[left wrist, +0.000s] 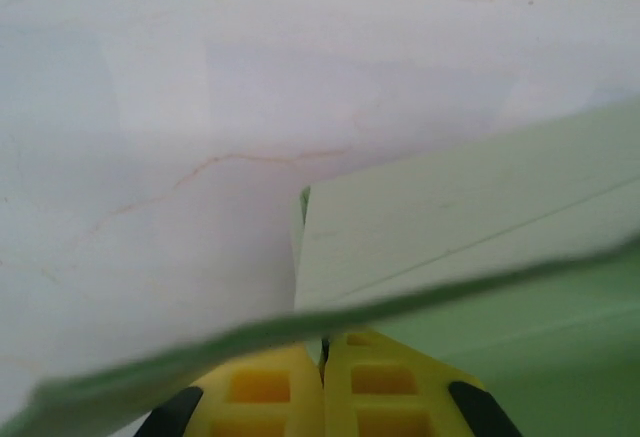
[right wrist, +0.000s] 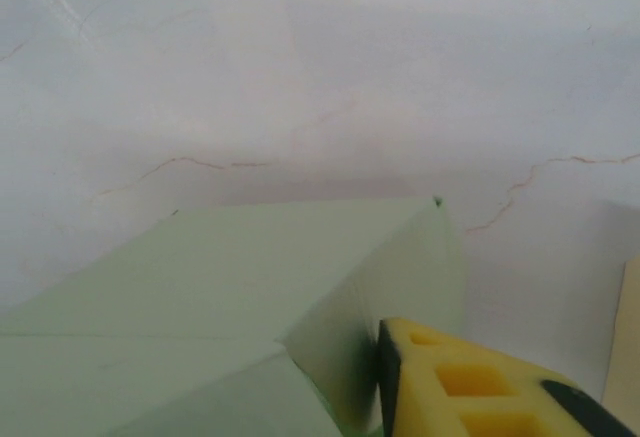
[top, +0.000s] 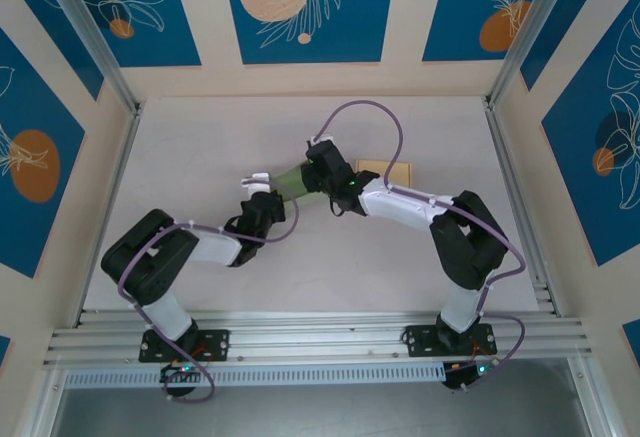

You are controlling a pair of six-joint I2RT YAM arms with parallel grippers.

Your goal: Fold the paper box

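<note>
Resting between left fingers [left wrist: 260, 392] and right fingers [right wrist: 450, 382] is the paper box [right wrist: 200, 277]

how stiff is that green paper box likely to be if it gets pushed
Probably floppy: the box edge bows in a curve above the left gripper pinching it. Likely light, being thin sheet. Its folds may hold shape but would probably buckle under a push.

Blue floral walls [top: 300, 7] (pale marbled table [top: 200, 137])

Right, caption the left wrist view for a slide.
Left pincer, shut, grips the pale green paper box by its edge.
</note>
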